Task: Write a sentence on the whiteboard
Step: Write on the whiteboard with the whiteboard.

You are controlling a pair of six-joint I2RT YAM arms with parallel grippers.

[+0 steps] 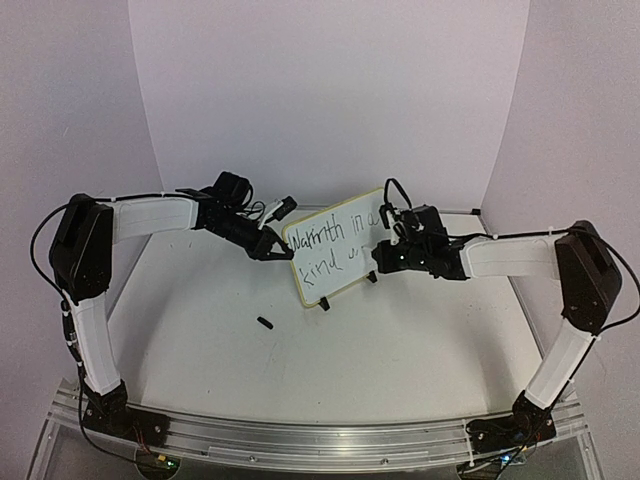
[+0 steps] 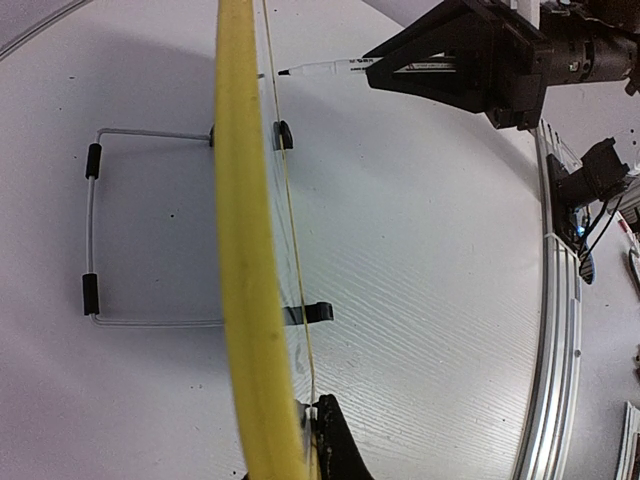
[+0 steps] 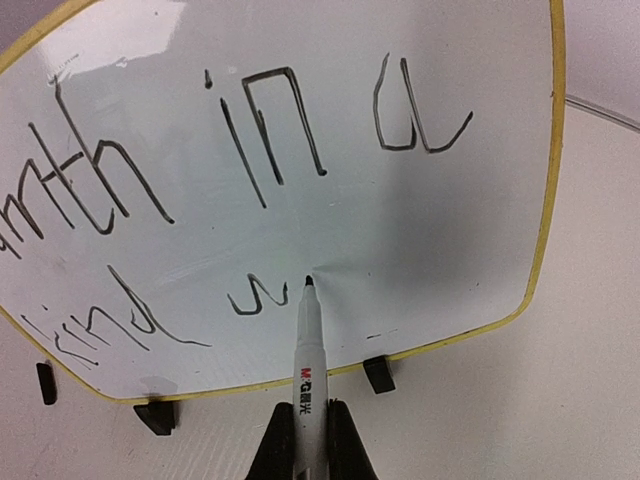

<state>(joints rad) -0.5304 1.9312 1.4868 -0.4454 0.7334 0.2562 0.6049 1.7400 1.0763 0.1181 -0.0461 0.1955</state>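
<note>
- Whiteboard (image 1: 335,245) is seen standing tilted on the worktop (image 1: 400,340) between the two arms, supported on its black clip feet (image 3: 378,373) and on a wire stand (image 2: 92,240) behind it.
- Its left edge is clenched by the left claw (image 1: 272,246), so the board is steadied for writing.
- A black marker (image 3: 308,350) is grasped firmly in the right claw (image 3: 310,432), with the tip held just off the white surface just to the right of a small "w".
- The sentence (image 3: 250,150) is read as "Warmth in a" on the upper line and "kind w" on the lower line; the last word is judged to be unfinished.
- A small dark piece, perhaps the cap (image 1: 264,322), is seen lying on the worktop in front of the board.
- For the step in hand, the next letter should be started close beside the "w" and at the same height.
- Only light pressure should be given, because the board could be pushed backward on its stand.
- Room is seen toward the right rim, but the letters should be made small, and the tip should be lifted between strokes.
</note>
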